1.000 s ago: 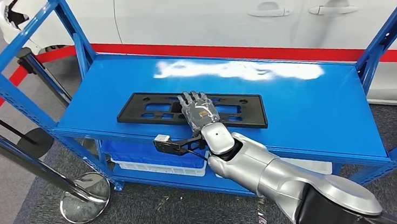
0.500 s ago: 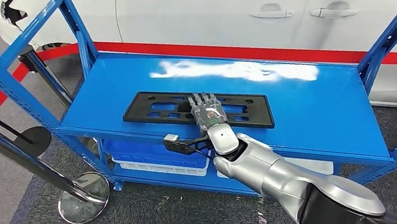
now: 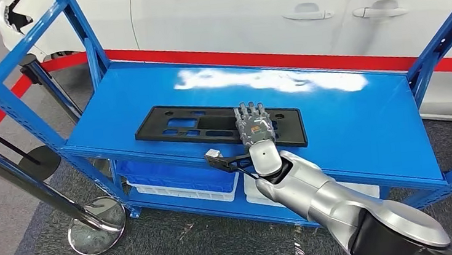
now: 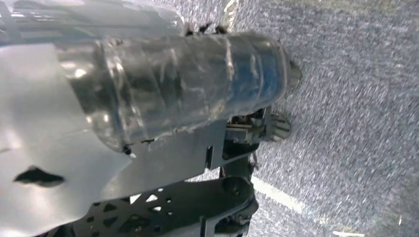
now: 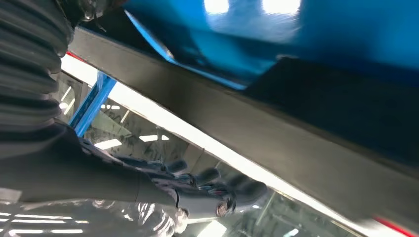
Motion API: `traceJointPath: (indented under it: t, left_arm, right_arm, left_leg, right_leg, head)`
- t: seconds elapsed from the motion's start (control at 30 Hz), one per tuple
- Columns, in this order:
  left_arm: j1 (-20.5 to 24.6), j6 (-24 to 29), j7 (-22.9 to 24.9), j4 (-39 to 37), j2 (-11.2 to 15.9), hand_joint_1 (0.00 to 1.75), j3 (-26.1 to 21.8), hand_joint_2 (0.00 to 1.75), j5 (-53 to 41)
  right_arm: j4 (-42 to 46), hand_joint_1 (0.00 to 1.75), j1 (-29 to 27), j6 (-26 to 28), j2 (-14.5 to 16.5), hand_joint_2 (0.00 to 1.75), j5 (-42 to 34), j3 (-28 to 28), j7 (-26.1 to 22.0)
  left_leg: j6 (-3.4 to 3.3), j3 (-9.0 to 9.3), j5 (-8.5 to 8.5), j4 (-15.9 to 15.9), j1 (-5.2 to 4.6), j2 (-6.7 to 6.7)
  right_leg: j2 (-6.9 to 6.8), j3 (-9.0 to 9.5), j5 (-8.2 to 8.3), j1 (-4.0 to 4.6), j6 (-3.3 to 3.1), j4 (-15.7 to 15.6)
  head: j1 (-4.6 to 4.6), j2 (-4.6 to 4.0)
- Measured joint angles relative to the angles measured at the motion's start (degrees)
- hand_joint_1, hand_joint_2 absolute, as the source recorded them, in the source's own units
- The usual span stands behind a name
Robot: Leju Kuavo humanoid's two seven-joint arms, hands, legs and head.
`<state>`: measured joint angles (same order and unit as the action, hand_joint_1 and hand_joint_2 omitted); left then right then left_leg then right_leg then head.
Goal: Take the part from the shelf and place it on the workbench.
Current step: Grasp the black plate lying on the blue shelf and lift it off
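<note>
Now my right hand (image 3: 253, 125) hovers, fingers spread, above the black part (image 3: 198, 122), gripping nothing; the part stretches mostly to its left on the blue shelf (image 3: 346, 117). Beyond stands a white car (image 3: 250, 14) behind red tape (image 3: 304, 59); a stanchion (image 3: 96, 222) stands lower left on grey carpet.

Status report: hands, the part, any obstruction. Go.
Right hand hovers above black part, no grip visible. Part flat on blue shelf. Left hand: state unclear. Nothing on the shelf around the part.
</note>
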<state>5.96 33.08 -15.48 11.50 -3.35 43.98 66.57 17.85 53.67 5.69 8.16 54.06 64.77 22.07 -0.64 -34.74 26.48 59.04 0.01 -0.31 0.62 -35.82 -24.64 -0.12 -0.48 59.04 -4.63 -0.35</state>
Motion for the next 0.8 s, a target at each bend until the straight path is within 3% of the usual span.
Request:
traceJointPath:
  t: [0.03,0.1,0.17,0.2,0.23,0.33,0.4,0.47,0.53,0.57,0.67,0.7,0.73,0.8]
  left_arm:
    - [0.0,0.0,0.0,0.0,0.0,0.0,0.0,0.0,0.0]
    - [0.0,0.0,-0.1,0.0,0.0,0.0,0.0,0.0,0.0]
    - [0.0,0.0,-0.1,0.0,0.0,0.0,0.0,0.0,0.0]
    - [0.1,0.1,-0.1,0.0,0.0,0.0,0.0,0.0,0.0]
    - [0.1,0.1,-0.1,0.0,0.0,0.0,0.0,0.0,0.0]
    - [0.1,0.2,-0.1,0.0,0.0,0.0,0.0,0.0,0.0]
    - [0.1,0.2,-0.1,0.0,0.0,0.0,0.0,0.0,0.0]
    - [0.1,0.2,-0.1,0.0,0.0,0.0,0.0,0.0,-0.1]
    - [0.0,0.3,-0.1,0.0,0.0,0.0,0.0,0.0,-0.1]
    - [0.1,0.3,-0.1,0.0,0.0,0.0,0.0,0.0,-0.1]
    - [0.1,0.4,-0.1,0.0,0.0,0.0,0.0,0.0,-0.1]
    - [0.1,0.4,-0.1,0.0,0.0,0.0,0.0,0.0,-0.1]
    - [0.1,0.4,-0.1,0.0,0.0,0.0,0.0,0.0,-0.1]
    - [0.0,0.2,0.2,0.0,0.0,0.0,0.0,0.0,-0.2]
  right_arm:
    - [0.0,0.0,0.0,-0.2,0.0,1.75,0.2,0.0,0.4]
    - [0.0,0.0,0.1,-1.2,0.0,1.75,0.4,0.0,0.9]
    - [-0.1,0.82,0.1,-3.3,0.0,1.75,0.5,0.0,1.2]
    - [-0.1,1.23,0.1,-4.8,0.0,1.75,0.5,0.0,1.3]
    - [-0.1,1.65,0.2,-6.2,0.0,1.75,0.4,0.0,1.3]
    - [-0.1,1.66,0.3,-9.3,0.0,1.75,0.2,0.0,0.9]
    - [-0.1,1.66,0.3,-10.3,0.1,1.75,0.1,0.0,0.7]
    - [-0.1,1.66,0.4,-10.6,0.1,1.75,0.0,0.0,0.7]
    - [-0.1,1.66,0.7,-10.8,0.1,1.75,0.0,0.0,0.7]
    - [-0.2,1.68,0.8,-10.8,0.1,1.75,-0.1,0.0,0.7]
    - [-0.2,1.71,0.7,-10.9,0.1,1.75,-0.1,0.0,0.2]
    - [-0.2,1.71,0.6,-10.9,0.1,1.75,-0.1,0.0,0.0]
    - [-0.3,1.72,0.5,-10.9,0.1,1.75,-0.1,0.0,-0.3]
    - [-0.3,1.73,0.6,-11.2,0.1,1.75,0.1,0.0,-0.7]
  left_leg:
    - [0.34,-0.53,0.9,1.3,0.03,0.02]
    - [0.98,-3.13,4.04,7.2,0.19,0.05]
    - [1.34,-6.32,6.42,13.9,0.28,0.05]
    - [1.38,-6.92,6.19,15.0,0.29,0.06]
    - [1.33,-6.45,4.94,14.0,0.29,0.06]
    - [0.56,-1.25,-0.2,3.1,0.09,0.05]
    - [0.04,0.49,-0.82,-0.7,-0.21,-0.01]
    - [-0.37,0.59,-0.92,-1.1,-0.22,-0.1]
    - [-0.91,0.92,-1.35,-1.7,0.13,-0.05]
    - [-1.19,1.1,-1.54,-2.1,0.32,0.0]
    - [-1.51,1.1,-1.57,-2.0,0.35,0.07]
    - [-1.54,1.08,-1.51,-1.9,0.35,0.07]
    - [-1.53,1.07,-1.43,-1.8,0.37,0.04]
    - [-1.29,1.06,-1.13,-1.3,0.43,-0.07]
  right_leg:
    - [-0.02,0.1,0.1,-0.16,-0.27,-0.2]
    - [-0.06,0.22,0.13,-0.31,-0.57,-0.3]
    - [-0.09,0.23,0.05,-0.31,-0.75,-0.2]
    - [-0.09,0.27,-0.01,-0.3,-0.79,-0.1]
    - [-0.07,0.38,-0.07,-0.3,-0.82,-0.1]
    - [0.04,0.77,-0.26,-0.2,-0.62,-0.1]
    - [0.05,0.63,-0.2,-0.1,-0.19,-0.1]
    - [0.02,0.54,-0.05,-0.01,0.38,-0.3]
    - [-0.04,0.09,-0.93,0.06,0.97,0.7]
    - [-0.08,-0.8,-2.24,0.08,1.25,2.8]
    - [-0.15,-5.39,-6.79,-0.2,1.76,12.9]
    - [-0.16,-6.23,-6.97,-0.31,1.87,14.7]
    - [-0.18,-6.07,-6.11,-0.44,1.93,14.3]
    - [-0.26,-3.24,-2.78,-0.73,1.95,8.5]
  head:
    - [-0.09,0.0]
    - [-0.25,0.0]
    - [-0.28,0.0]
    - [-0.29,0.0]
    - [-0.3,0.0]
    - [-0.27,0.0]
    - [-0.25,0.0]
    - [-0.24,0.0]
    - [-0.11,0.0]
    - [0.03,0.0]
    - [0.33,0.0]
    - [0.34,0.0]
    - [0.34,0.0]
    - [0.34,0.0]
